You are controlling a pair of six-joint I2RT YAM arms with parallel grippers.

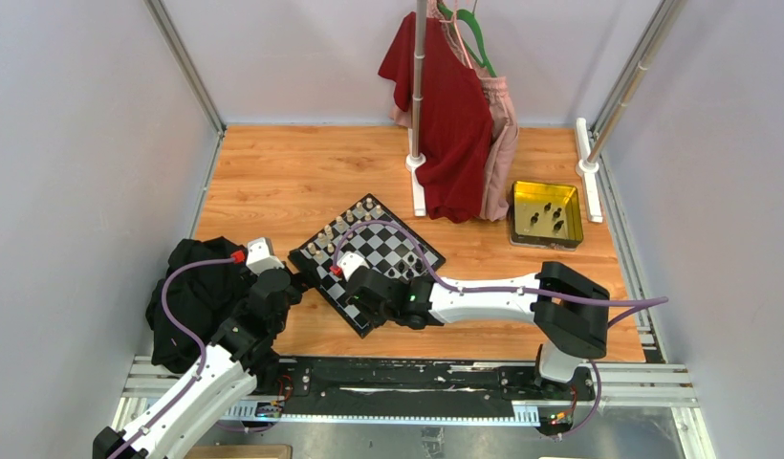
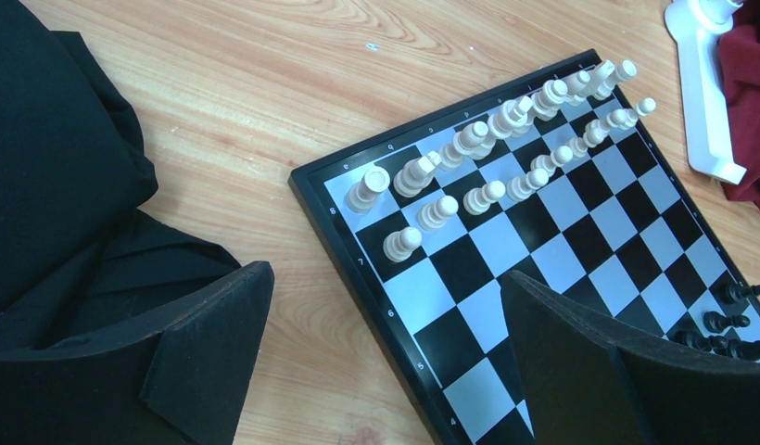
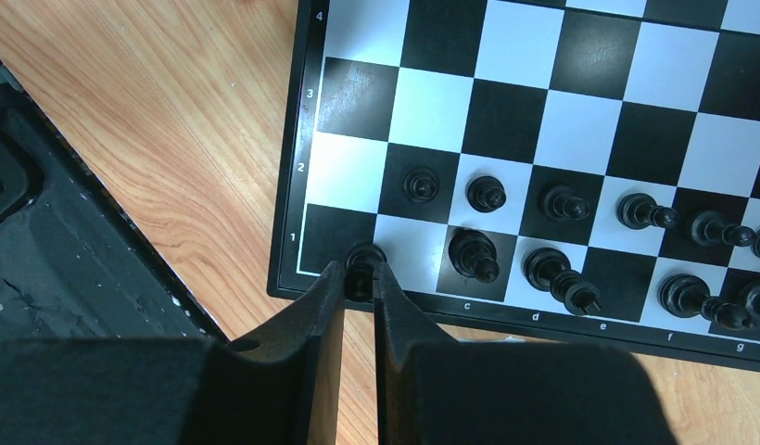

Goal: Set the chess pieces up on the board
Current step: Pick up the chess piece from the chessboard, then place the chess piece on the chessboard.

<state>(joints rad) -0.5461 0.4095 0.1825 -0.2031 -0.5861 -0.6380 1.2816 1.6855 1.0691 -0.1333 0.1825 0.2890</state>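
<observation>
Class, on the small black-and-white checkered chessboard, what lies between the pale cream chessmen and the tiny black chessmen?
Only bare squares of the chessboard separate cream chessmen from black chessmen, seen in the left wrist view.

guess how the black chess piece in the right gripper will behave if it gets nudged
Likely light and rigid: the black chess piece is far narrower than the right gripper pinching it. It probably tips easily, looking tall on a small base. A neighbouring black piece stands close, so a topple might knock it.

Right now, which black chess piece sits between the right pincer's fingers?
The black piece on row 1 nearest the board's corner; the other black pieces on the board stand free along rows 1 and 2.
</observation>
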